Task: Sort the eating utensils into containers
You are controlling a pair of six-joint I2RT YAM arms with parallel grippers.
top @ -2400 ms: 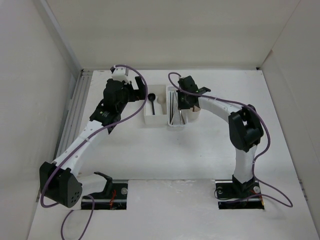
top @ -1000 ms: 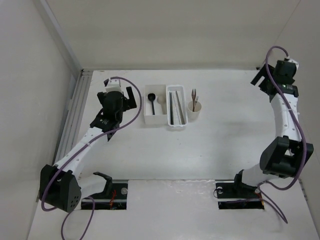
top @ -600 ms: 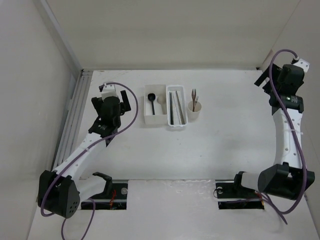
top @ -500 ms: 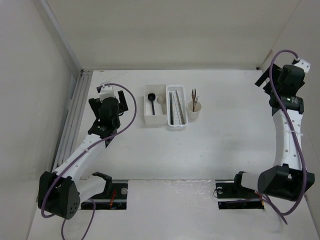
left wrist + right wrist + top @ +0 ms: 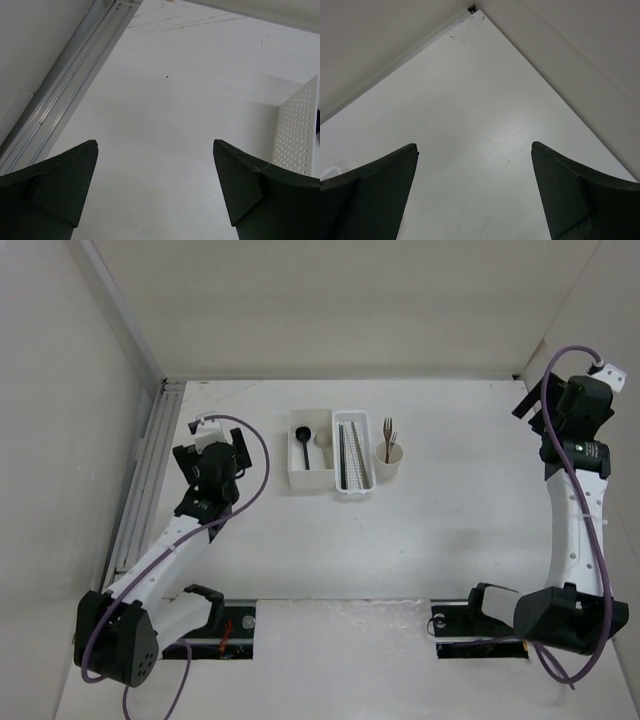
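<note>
The containers stand side by side at the back middle of the table. A white square box (image 5: pixel 311 476) holds a black spoon (image 5: pixel 303 443) and a beige spoon (image 5: pixel 322 442). In the narrow perforated tray (image 5: pixel 352 490) lie chopsticks (image 5: pixel 349 455). Two brown forks (image 5: pixel 388 433) stand in the cream cup (image 5: pixel 389 466). My left gripper (image 5: pixel 213 445) (image 5: pixel 155 150) hangs open and empty left of the box. My right gripper (image 5: pixel 548 405) (image 5: pixel 475 150) is open and empty at the far right, facing the back corner.
A metal rail (image 5: pixel 150 460) (image 5: pixel 65 90) runs along the table's left edge. A perforated white container wall (image 5: pixel 297 135) shows at the right of the left wrist view. Side and back walls (image 5: pixel 560 40) meet at the corner ahead of the right gripper.
The right arm has swung from over the cup and tray to the far right corner. The left arm has drawn back leftward from the box. The left gripper stays open; the right one has opened.
</note>
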